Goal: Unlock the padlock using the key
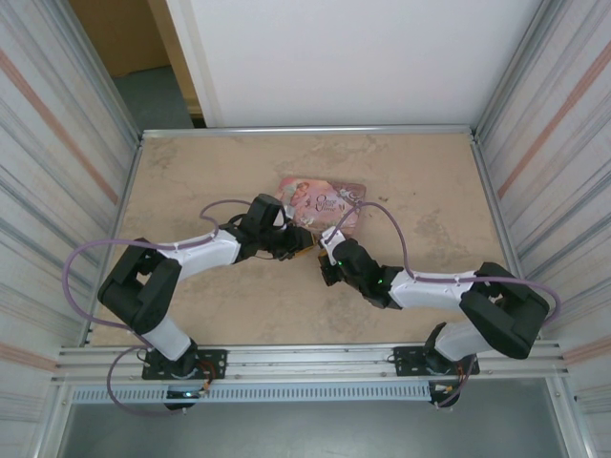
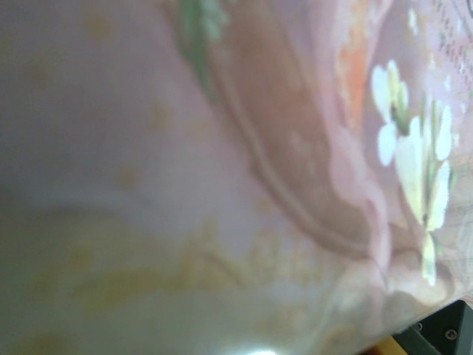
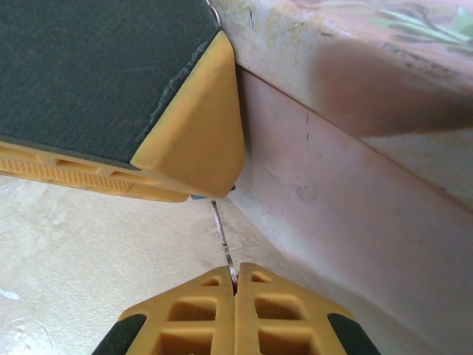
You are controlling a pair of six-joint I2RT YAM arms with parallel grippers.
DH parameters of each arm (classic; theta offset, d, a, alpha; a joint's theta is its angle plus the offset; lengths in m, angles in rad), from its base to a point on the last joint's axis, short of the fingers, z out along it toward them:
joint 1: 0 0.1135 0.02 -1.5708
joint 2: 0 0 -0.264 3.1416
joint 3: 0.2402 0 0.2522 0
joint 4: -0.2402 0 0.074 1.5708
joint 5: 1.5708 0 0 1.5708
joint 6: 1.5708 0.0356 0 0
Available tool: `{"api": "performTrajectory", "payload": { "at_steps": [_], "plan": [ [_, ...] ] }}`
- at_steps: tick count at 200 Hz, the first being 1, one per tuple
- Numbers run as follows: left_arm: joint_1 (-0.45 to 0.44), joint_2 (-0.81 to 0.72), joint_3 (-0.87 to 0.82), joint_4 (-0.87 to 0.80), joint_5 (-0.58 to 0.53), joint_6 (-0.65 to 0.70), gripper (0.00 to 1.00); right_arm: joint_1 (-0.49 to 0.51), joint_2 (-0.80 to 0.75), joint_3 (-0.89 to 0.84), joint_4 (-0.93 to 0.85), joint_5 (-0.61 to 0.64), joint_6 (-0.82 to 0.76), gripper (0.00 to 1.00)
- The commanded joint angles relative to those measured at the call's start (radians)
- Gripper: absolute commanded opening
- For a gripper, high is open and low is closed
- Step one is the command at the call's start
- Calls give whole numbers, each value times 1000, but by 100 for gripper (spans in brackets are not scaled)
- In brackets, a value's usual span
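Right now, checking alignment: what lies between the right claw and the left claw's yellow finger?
In the right wrist view, a thin metal strip, likely the key, pinched by the right claw.

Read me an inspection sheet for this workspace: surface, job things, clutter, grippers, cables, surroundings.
Surface: beige marbled table, no spills seen.
Job's things: thin metal key pinched in the right gripper, its tip reaching under a finger of the left gripper. The padlock is mostly hidden; a dark blue sliver there is likely it.
Clutter: pink illustrated tin mid-table, close beside both grippers.
Grippers: right shut on the key; left by the tin, jaw state unclear.
Cables: purple cables loop loosely off each arm, no snag seen.
Surroundings: corrugated walls at both sides, white panel behind.
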Motion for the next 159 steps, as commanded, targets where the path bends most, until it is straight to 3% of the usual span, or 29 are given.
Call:
{"api": "performTrajectory", "payload": {
  "at_steps": [1, 159],
  "plan": [
    [1, -53, 32, 13, 55, -26, 5, 4, 12, 7, 28, 24, 9, 0],
    [0, -75, 33, 0, 66, -35, 5, 5, -9, -4, 91, 51, 7, 0]
  ]
}}
